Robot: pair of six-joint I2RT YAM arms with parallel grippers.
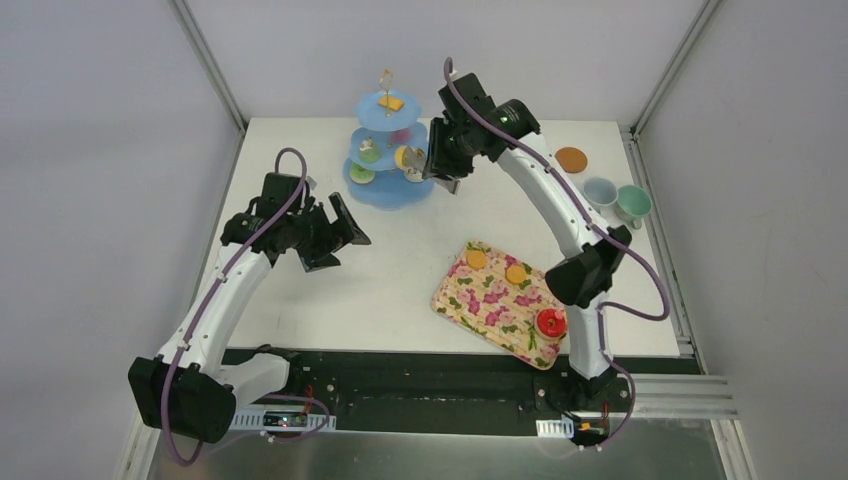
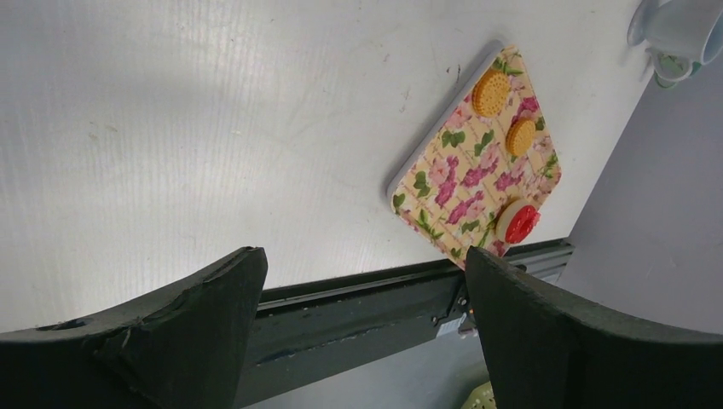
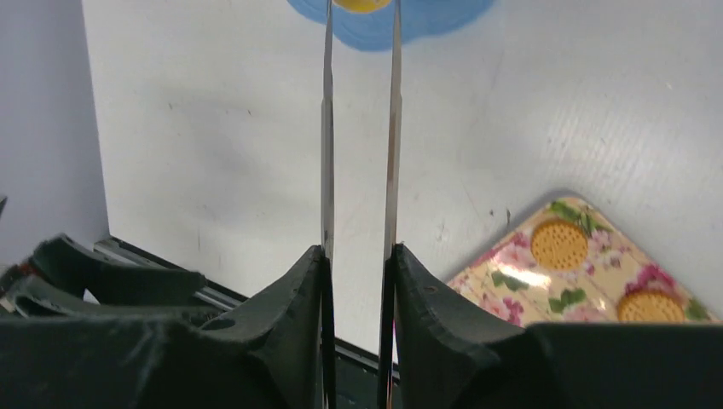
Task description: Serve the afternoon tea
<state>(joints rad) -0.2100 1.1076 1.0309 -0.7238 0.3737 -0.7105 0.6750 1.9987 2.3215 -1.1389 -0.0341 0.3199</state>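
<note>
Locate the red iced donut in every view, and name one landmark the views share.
Top external: red donut on the near right corner of the flowered tray, next to the right arm.
Left wrist: red donut right of centre, at the tray's lowest corner.
Right wrist: not in it; beside the tongs, only a tray corner shows.
Shared landmark: the tray's two orange biscuits.

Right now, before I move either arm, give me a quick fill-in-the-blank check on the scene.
The flowered tray holds two orange biscuits and one ___ donut.
The left hand hovers with its jaws ___, nothing between them.
The right hand grips metal tongs reaching the ___ tiered stand.
Missing words: red; open; blue.
</note>
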